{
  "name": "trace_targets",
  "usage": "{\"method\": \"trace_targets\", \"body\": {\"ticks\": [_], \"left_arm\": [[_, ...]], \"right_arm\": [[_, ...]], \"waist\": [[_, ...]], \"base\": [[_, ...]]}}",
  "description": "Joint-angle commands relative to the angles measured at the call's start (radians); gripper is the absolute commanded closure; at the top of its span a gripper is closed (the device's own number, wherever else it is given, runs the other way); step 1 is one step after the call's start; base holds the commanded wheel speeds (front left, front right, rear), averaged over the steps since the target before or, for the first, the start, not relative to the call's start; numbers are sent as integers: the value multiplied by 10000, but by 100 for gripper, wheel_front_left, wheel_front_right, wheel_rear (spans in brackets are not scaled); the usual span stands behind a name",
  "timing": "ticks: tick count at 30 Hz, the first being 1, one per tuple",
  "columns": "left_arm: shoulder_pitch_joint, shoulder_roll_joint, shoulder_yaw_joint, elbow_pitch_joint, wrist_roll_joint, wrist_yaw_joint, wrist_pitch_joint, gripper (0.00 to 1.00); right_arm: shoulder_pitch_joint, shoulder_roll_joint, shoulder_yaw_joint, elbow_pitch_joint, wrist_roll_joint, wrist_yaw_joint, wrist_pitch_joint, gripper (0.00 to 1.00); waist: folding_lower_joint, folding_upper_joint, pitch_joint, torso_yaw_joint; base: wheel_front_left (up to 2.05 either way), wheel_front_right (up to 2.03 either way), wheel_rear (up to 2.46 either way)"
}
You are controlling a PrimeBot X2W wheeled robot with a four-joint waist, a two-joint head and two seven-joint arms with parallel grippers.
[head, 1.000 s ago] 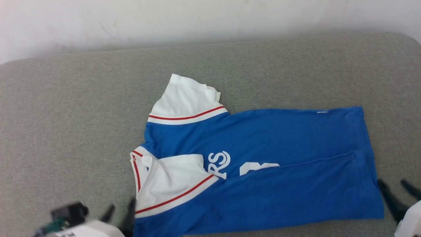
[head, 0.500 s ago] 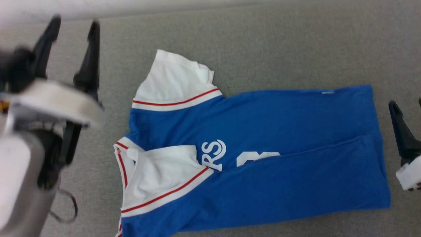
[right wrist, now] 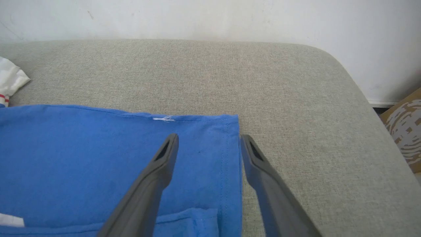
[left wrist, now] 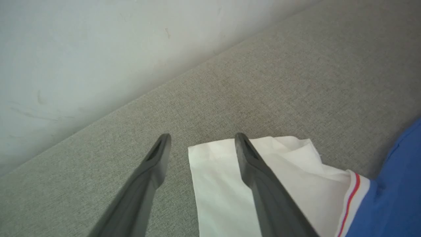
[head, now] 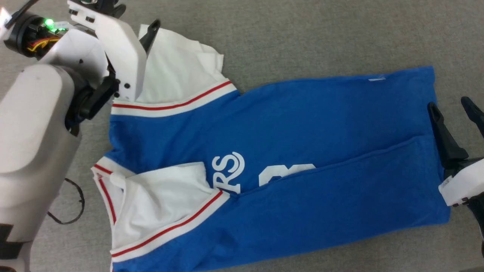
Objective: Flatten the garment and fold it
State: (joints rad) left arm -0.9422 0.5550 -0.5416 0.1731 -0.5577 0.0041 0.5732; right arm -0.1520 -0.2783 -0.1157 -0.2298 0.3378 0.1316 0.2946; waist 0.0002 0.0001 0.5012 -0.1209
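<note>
The garment (head: 302,124) lies across the middle of the head view on the grey cushion (head: 302,34), collar toward the left edge and hem to the right. Its lower long side is already turned over the body, so the step in hand looks like folding the upper side to match. That calls for pinching both far corners together. The left gripper (left wrist: 200,140) is spread wide and empty at the upper left, straddling the edge of the white sleeve (left wrist: 217,177). The right gripper (right wrist: 209,138) is equally wide and empty at the right edge, straddling the hem (right wrist: 230,158) — whether either touches the cloth I cannot tell.
</note>
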Motion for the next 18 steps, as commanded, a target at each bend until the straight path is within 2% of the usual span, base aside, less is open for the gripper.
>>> {"method": "trace_targets", "body": {"ticks": [1,9,10,11,18], "left_arm": [[-201,35,-31,120,-7,-66,98,0],[-350,380,-149,920,-20,-70,828,0],[-318,399,-160,971,-63,-72,915,64],[-273,405,-177,999,-121,-98,980,100],[16,267,-77,1012,-375,-80,567,100]], "right_arm": [[-174,14,38,23,72,-9,-95,0],[-373,-72,72,59,151,-9,-175,0],[-414,-79,78,62,161,-9,-176,0],[-458,-88,81,71,165,-9,-175,0],[-883,-367,112,32,266,-9,-42,0]], "waist": [[-2,-1,325,-305],[-2,-1,825,-552],[-2,-1,871,-568],[-2,-1,893,-570],[-2,-1,789,-435]], "base": [[0,0,0],[0,0,0],[0,0,0],[0,0,0],[0,0,0]]}}
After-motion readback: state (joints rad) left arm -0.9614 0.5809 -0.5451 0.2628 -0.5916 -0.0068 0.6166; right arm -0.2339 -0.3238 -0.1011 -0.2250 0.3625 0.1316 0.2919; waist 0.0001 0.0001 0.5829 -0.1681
